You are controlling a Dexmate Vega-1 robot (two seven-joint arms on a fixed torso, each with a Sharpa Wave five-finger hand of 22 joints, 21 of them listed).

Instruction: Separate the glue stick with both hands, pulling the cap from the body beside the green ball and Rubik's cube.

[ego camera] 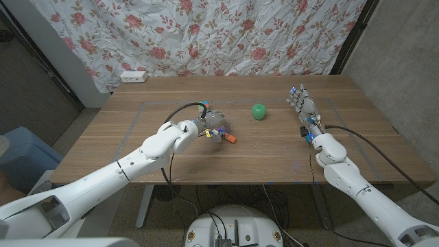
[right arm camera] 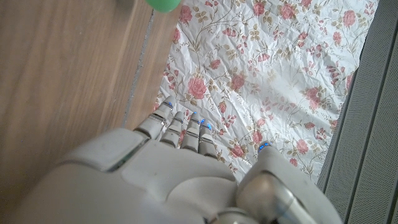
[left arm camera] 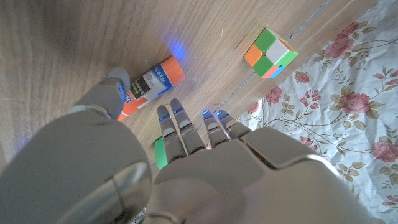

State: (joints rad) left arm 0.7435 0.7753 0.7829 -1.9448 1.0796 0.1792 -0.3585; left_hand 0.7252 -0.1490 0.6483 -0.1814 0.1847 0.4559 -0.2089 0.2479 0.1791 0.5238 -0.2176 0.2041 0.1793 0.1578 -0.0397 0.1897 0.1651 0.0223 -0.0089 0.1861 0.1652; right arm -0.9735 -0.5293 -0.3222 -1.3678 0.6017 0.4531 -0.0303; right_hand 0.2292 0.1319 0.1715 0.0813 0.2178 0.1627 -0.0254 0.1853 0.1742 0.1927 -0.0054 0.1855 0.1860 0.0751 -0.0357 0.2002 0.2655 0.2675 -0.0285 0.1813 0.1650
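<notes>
Left hand (left arm camera: 186,168), open over the glue stick (left arm camera: 151,83) near the cube (left arm camera: 270,52), should grip the body squarely while the open right hand (ego camera: 305,113) waits.

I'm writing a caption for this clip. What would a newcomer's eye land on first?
Probably the left hand at the table's middle, its fingers reaching over the orange glue stick that lies on the wood. Next, the green ball just beyond it and the Rubik's cube nearby, then the right hand waiting open off to the right.
</notes>
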